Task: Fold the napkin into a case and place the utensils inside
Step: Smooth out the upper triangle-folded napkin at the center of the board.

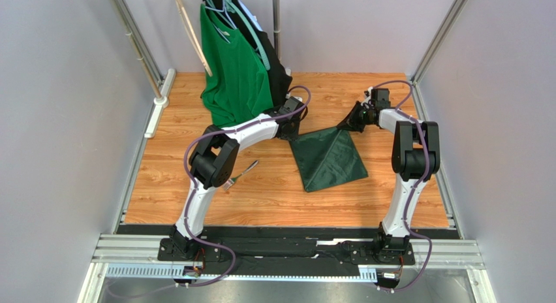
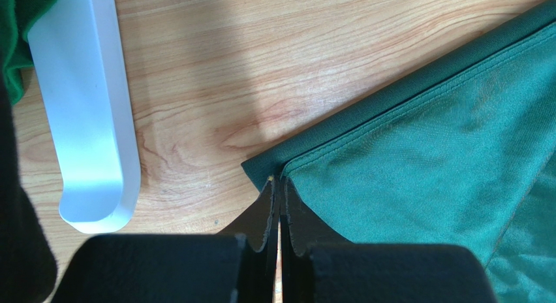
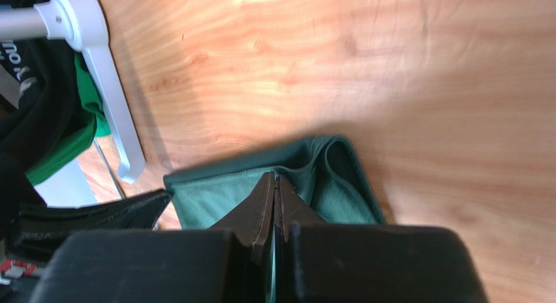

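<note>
The dark green napkin point(image 1: 329, 159) lies folded on the wooden table, its far edge raised between both grippers. My left gripper point(image 1: 292, 132) is shut on the napkin's far left corner; in the left wrist view its jaws point(image 2: 280, 180) meet right at the cloth's point(image 2: 424, 140) hemmed corner. My right gripper point(image 1: 344, 123) is shut on the far right corner; its wrist view shows cloth point(image 3: 215, 195) pinched between the closed jaws point(image 3: 275, 179), with a loose fold bulging to the right. A silver fork point(image 1: 243, 172) lies on the table left of the napkin, partly under the left arm. No case shape shows.
A bright green T-shirt point(image 1: 235, 68) and a black garment point(image 1: 279, 74) hang from a rack at the back, just behind the left gripper. The rack's white foot point(image 2: 91, 120) point(image 3: 114, 113) rests on the wood near both grippers. Metal frame posts border the table.
</note>
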`<action>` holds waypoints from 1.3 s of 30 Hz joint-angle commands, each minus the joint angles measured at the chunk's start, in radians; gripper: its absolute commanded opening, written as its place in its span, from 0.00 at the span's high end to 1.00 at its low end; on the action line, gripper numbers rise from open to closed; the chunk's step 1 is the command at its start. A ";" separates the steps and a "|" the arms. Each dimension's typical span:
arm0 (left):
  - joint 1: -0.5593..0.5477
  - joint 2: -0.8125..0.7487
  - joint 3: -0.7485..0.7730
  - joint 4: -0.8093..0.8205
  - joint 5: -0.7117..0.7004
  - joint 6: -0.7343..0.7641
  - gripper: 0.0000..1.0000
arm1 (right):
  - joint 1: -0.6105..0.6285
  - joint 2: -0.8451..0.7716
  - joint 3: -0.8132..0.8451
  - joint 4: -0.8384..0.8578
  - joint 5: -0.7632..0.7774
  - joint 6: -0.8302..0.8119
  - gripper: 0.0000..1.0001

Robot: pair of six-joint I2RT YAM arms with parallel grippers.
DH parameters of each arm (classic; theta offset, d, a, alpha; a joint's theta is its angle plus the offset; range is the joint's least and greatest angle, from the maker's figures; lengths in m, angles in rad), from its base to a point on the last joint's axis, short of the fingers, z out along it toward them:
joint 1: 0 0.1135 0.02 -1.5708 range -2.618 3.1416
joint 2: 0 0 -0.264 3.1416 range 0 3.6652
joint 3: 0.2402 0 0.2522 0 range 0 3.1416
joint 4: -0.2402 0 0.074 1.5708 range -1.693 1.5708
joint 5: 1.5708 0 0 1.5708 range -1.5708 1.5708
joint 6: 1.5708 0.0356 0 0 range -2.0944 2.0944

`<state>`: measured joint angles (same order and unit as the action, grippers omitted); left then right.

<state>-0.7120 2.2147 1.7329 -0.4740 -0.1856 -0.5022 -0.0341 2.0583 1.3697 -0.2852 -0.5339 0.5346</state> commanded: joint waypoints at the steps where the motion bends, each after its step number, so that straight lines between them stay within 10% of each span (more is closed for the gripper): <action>1: 0.005 0.007 0.034 0.018 -0.009 0.007 1.00 | -0.027 0.046 0.061 0.043 -0.018 0.013 1.00; 13: 0.005 0.023 0.063 0.002 -0.002 0.022 0.99 | -0.046 0.143 0.092 0.015 -0.020 -0.021 1.00; 18: 0.005 -0.047 0.071 -0.035 -0.014 0.040 0.65 | -0.046 0.137 0.100 -0.002 -0.024 -0.027 1.00; 19: 0.005 -0.076 0.065 -0.040 -0.011 0.040 0.45 | -0.046 0.141 0.103 -0.005 -0.026 -0.028 1.00; 22: 0.000 -0.142 0.027 -0.043 0.029 0.027 0.37 | -0.046 0.143 0.108 -0.009 -0.035 -0.033 1.00; 29: -0.053 -0.282 -0.183 0.090 0.205 -0.041 0.85 | -0.046 0.149 0.109 -0.011 -0.029 -0.038 1.00; 39: -0.181 -0.323 -0.381 0.221 0.367 -0.121 1.00 | -0.046 0.152 0.111 -0.012 -0.026 -0.042 1.00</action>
<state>-0.8661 1.9079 1.3773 -0.3275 0.1143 -0.5819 -0.0765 2.1765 1.4609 -0.2726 -0.5961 0.5247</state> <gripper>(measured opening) 0.008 0.005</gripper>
